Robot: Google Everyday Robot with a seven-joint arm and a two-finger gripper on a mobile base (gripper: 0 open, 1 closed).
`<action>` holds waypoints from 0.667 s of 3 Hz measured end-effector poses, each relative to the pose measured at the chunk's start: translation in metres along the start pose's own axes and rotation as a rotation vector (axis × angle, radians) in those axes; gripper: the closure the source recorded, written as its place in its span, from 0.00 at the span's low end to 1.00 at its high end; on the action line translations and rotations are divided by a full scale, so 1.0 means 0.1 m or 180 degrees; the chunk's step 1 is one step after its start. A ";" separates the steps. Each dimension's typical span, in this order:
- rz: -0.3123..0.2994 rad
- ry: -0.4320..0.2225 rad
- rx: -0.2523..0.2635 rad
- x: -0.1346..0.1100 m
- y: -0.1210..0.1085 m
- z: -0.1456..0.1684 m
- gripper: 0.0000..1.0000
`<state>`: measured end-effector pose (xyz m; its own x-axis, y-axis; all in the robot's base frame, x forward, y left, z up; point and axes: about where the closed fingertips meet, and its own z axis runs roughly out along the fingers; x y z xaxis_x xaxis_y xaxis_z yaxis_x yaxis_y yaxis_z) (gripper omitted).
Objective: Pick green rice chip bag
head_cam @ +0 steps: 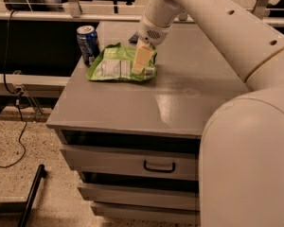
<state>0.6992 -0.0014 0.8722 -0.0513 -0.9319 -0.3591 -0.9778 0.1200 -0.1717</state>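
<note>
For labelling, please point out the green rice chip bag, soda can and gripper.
green rice chip bag (109,69): camera view, label panel.
soda can (87,44): camera view, side.
gripper (141,63): camera view, tip over bag.

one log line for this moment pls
phase: grasp | gripper: low over right half of flat crinkled light-green rice chip bag, contact unclear | bag: lying on grey cabinet top | blue soda can: upright beside bag

Item count, as standing in front of the unit:

- One green rice chip bag (114,65) is lying on one grey cabinet (180,98).
- One blue soda can (87,42) is standing just beside the bag.
- One dark wrapper (132,38) is showing partly behind one arm (217,22).
- One gripper (139,69) is sitting at the bag's end farther from the can.
- Three drawer fronts are showing, and one handle (159,167).
</note>
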 end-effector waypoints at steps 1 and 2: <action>0.0072 -0.0109 0.0014 0.03 -0.01 -0.09 0.77; 0.0230 -0.0287 0.0102 0.18 -0.12 -0.33 1.00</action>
<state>0.7032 -0.0310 0.8977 -0.1016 -0.8860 -0.4524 -0.9651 0.1980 -0.1711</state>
